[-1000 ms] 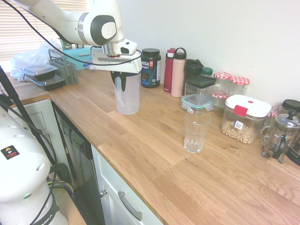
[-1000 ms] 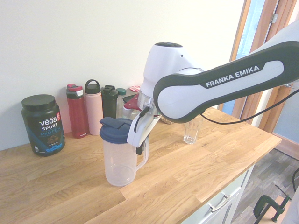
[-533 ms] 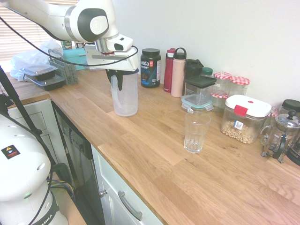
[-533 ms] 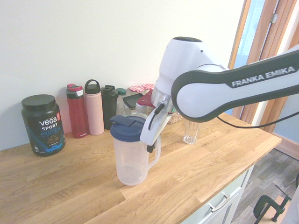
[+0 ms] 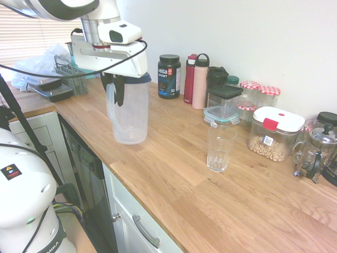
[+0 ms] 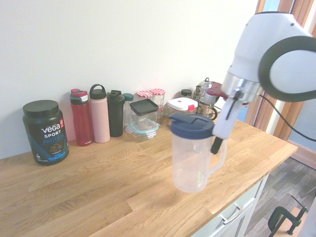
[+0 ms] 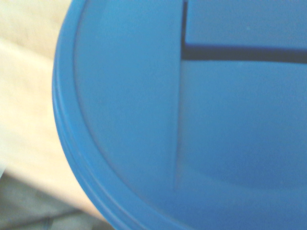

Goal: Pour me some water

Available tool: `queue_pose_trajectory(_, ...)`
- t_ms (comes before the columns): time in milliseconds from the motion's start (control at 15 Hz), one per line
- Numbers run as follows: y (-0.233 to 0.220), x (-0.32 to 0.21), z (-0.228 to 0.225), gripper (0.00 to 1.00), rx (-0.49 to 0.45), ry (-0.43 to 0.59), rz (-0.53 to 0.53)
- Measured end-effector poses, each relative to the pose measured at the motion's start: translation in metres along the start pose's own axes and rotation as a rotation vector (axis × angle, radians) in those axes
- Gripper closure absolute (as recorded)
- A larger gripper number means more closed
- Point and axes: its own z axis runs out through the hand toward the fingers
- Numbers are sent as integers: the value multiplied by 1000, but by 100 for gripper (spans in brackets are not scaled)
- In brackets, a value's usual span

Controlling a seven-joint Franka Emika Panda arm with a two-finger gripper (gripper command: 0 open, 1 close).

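Jaws closed on handle of pitcher: cloudy translucent plastic, tapered cylinder, smooth blue lid. Pitcher upright, above wood-grained counter. Clear, faceted glass stands on counter.

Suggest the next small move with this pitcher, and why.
I'd carry the pitcher, still upright, across toward the glass before any tilting. The gripper is shut on its handle, the blue lid is on, and the glass stands a clear gap away, so tipping here would likely miss it.
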Motion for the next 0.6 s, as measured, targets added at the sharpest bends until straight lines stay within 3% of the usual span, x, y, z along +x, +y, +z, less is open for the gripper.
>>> queue_pose_trajectory(267, 92, 8, -17, 100, -82, 46, -124)
queue_pose_trajectory(600, 230, 41, -25, 100, -98, 30, -288)
